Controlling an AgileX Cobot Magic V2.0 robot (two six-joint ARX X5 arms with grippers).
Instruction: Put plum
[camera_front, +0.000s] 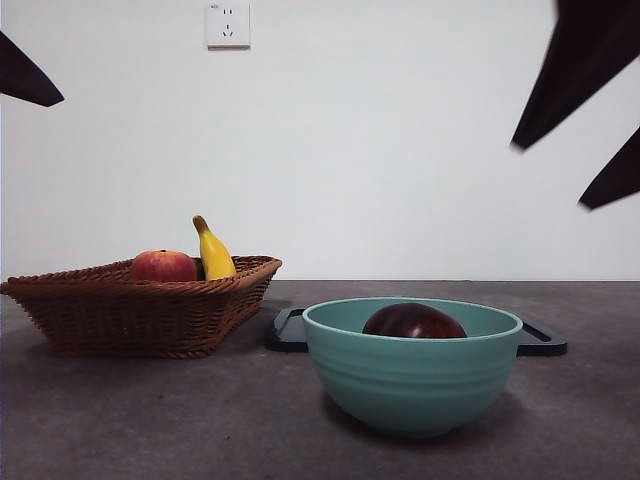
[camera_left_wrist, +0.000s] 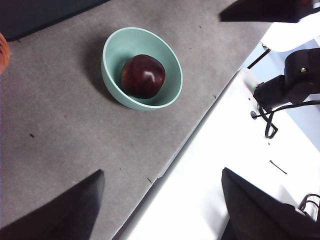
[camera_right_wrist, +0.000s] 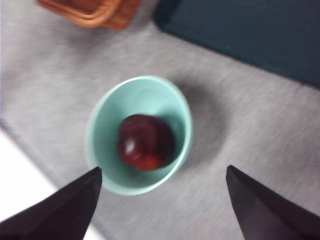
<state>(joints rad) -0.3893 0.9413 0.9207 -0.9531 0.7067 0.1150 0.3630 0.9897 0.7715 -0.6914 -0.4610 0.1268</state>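
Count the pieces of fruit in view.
3: the plum in the bowl; a red fruit and a banana in the basket. More may be hidden behind its wall.

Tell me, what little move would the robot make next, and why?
Probably just lower the right gripper toward the plum. The plum still sits inside the green bowl, and the gripper hangs open above it holding nothing. The left gripper waits open off to the side, and the plum is still left to place.
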